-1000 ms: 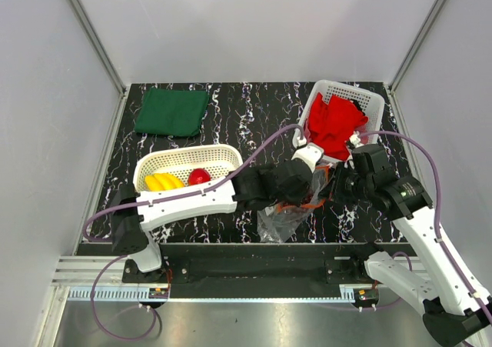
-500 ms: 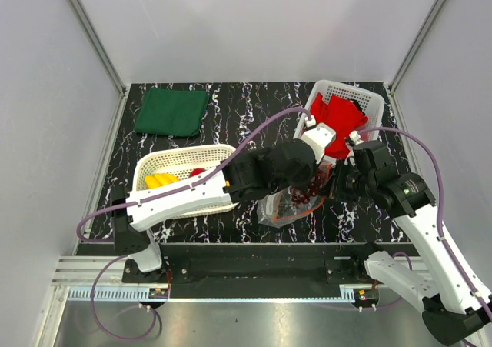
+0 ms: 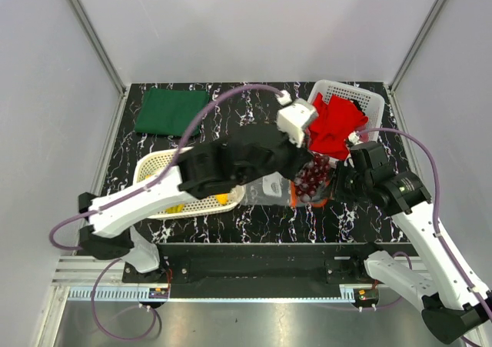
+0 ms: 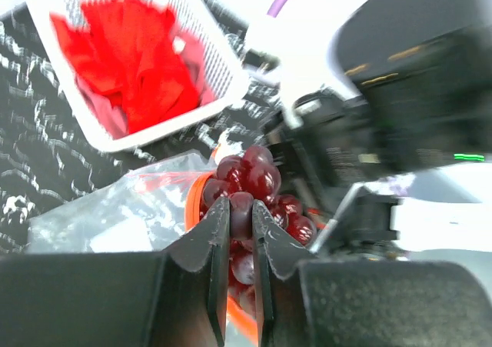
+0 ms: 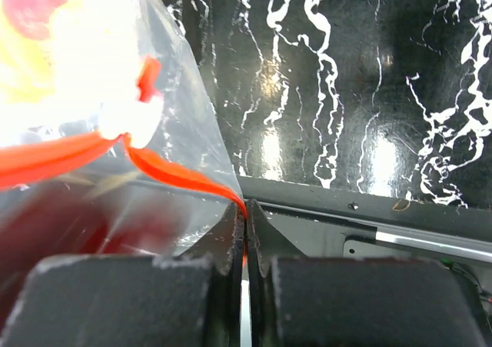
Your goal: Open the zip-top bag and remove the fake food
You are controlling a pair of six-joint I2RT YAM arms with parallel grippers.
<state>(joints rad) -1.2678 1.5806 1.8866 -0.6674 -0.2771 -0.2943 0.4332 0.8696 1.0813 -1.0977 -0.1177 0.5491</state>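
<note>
Three views, one moment. Only the left wrist view shows us the left gripper (image 4: 240, 207) clamped on a dark purple grape cluster (image 4: 257, 181), just above the orange-red zip strip (image 4: 192, 208) of the zip-top bag (image 4: 108, 220). Only the right wrist view shows us the right gripper (image 5: 244, 211) pinched shut on one end of that strip, with the clear bag fanning away over the black marbled table (image 5: 346, 93). From above, we see the left arm (image 3: 200, 174) reaching diagonally from the near left to right of centre, its wrist over the bag's mouth. The right arm (image 3: 415, 216) bends inward to the bag's right side. The left arm overhangs a white basket (image 3: 154, 166), hiding most of it; a yellow fruit (image 3: 223, 199) shows at its near edge. Behind the grippers stands a second basket (image 3: 361, 91) holding a red cloth (image 3: 334, 124). A green cloth (image 3: 171, 110) lies far left.
</note>
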